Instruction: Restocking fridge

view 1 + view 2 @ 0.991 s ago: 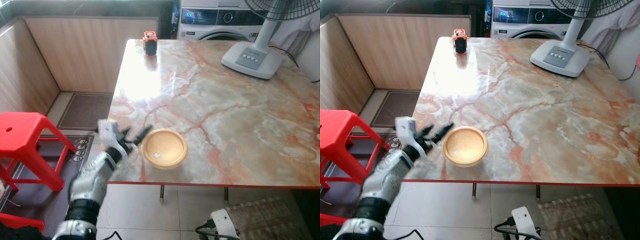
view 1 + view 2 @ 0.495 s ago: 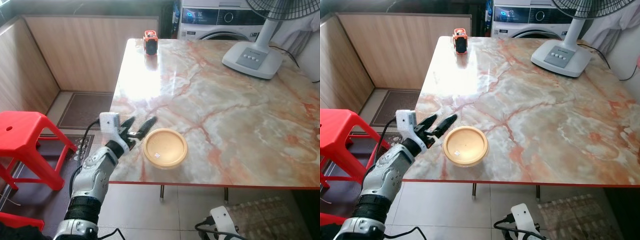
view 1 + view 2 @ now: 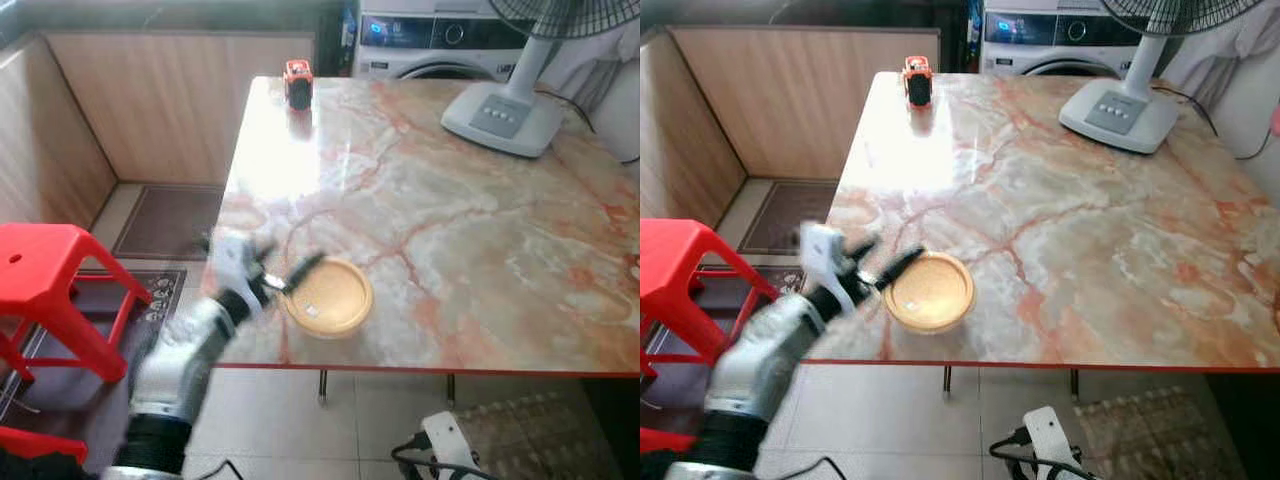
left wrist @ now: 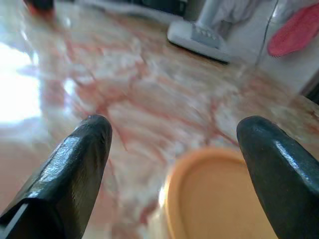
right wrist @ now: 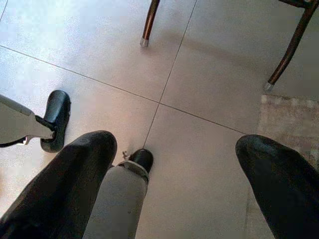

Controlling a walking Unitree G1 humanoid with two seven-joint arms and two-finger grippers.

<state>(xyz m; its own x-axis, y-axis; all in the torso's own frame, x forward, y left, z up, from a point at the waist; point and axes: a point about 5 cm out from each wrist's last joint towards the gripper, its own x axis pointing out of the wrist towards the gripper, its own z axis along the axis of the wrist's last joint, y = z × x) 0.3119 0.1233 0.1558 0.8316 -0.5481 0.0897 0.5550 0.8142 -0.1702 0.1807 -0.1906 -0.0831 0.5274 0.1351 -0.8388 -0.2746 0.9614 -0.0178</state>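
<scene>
Yellow lidded container (image 3: 326,297) sits flat near the front edge of the marble bench (image 3: 480,220), toward its left corner. Round, shallow, pale orange lid; likely the item meant for the fridge.

My left gripper (image 3: 285,275) is just beside it on its left, motion-blurred in the head views. Fingers spread wide, gripping nothing. In the wrist view one finger (image 4: 70,164) lies off to the side over bare marble and the other (image 4: 279,169) is over the container's far side, so the rim (image 4: 172,191) sits off-centre in the gap. Whether a fingertip touches the lid I cannot tell.

Right gripper (image 5: 169,189) hangs idle, pointed at the tiled floor (image 5: 199,74), fingers apart and empty.

Further out: a small orange-and-black object (image 3: 298,82) at the far left corner, a white fan base (image 3: 502,116) at the far right, a red stool (image 3: 50,270) on the floor to the left.

Step in hand, as I judge it: reaching to pick up the container. Next move calls for centring the fingers across the rim, lowering, then closing. The container is wide and low, so the span looks tight; a slip could push it toward the bench edge.
</scene>
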